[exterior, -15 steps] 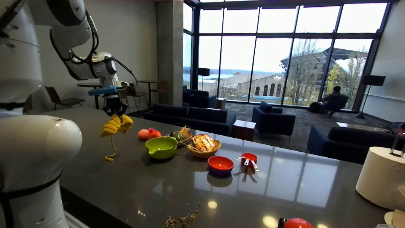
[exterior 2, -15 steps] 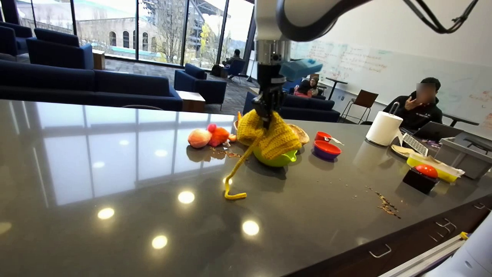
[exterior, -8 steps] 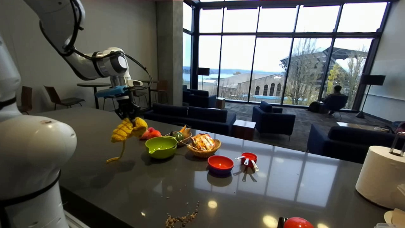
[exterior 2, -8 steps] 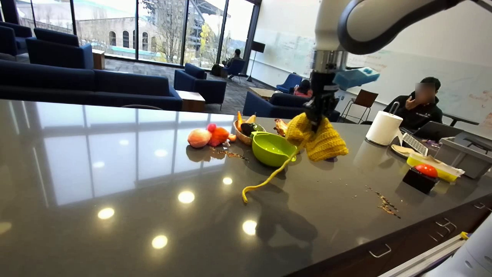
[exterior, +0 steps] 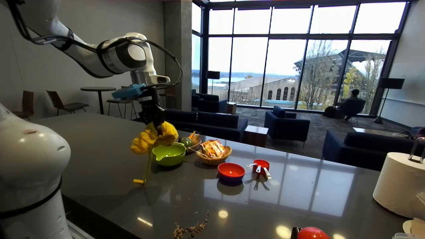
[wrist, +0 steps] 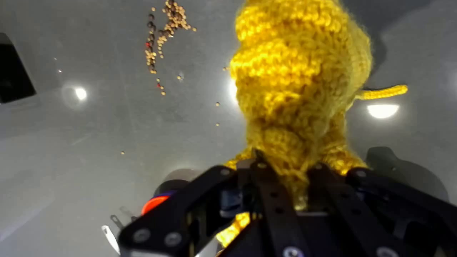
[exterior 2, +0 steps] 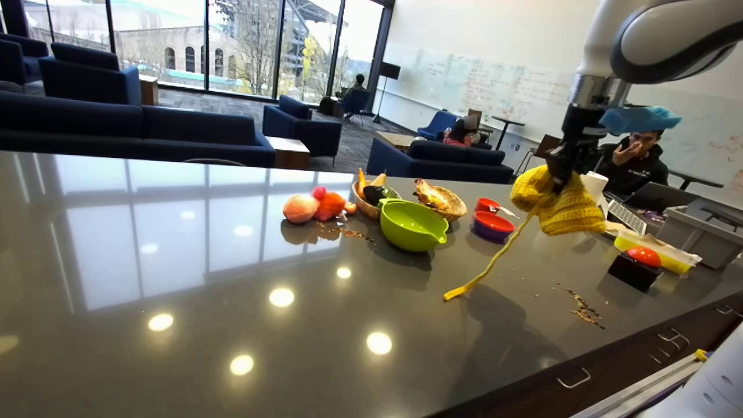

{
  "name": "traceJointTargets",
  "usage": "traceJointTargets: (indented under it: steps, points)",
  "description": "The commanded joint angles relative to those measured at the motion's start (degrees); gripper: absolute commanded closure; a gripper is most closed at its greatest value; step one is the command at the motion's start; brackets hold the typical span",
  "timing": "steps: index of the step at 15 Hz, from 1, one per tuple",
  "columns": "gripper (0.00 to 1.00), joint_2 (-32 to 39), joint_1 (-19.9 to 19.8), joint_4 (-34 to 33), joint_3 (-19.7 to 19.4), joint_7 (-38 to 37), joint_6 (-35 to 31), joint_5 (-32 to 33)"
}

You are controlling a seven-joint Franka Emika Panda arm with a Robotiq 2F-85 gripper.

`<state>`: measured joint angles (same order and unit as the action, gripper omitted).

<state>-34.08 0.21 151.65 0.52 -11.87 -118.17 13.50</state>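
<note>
knitwork: in tool, over counter | spouted bowl: before gourd basket, both exterior views

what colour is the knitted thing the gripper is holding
The knitted thing is yellow, its cord too; best seen in the wrist view.

Gripper pinching yellow knit piece above gray countertop; matching cord hangs below. Knit piece visually overlaps rim of green spouted bowl. Basket of gourds just behind bowl; second basket beside it, holding orange-white bundle. Red bowl near red measuring cups. Loose grains, paper roll in foreground.
</note>
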Motion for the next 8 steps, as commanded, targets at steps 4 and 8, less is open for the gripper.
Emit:
traceJointTargets:
  steps: [4,8]
  points:
    - [0.96,-11.71,-9.08,5.86,-4.68,3.97,-0.88,0.74]
    - [0.96,-5.82,-12.47,3.75,-3.29,-0.14,-2.65,1.30]
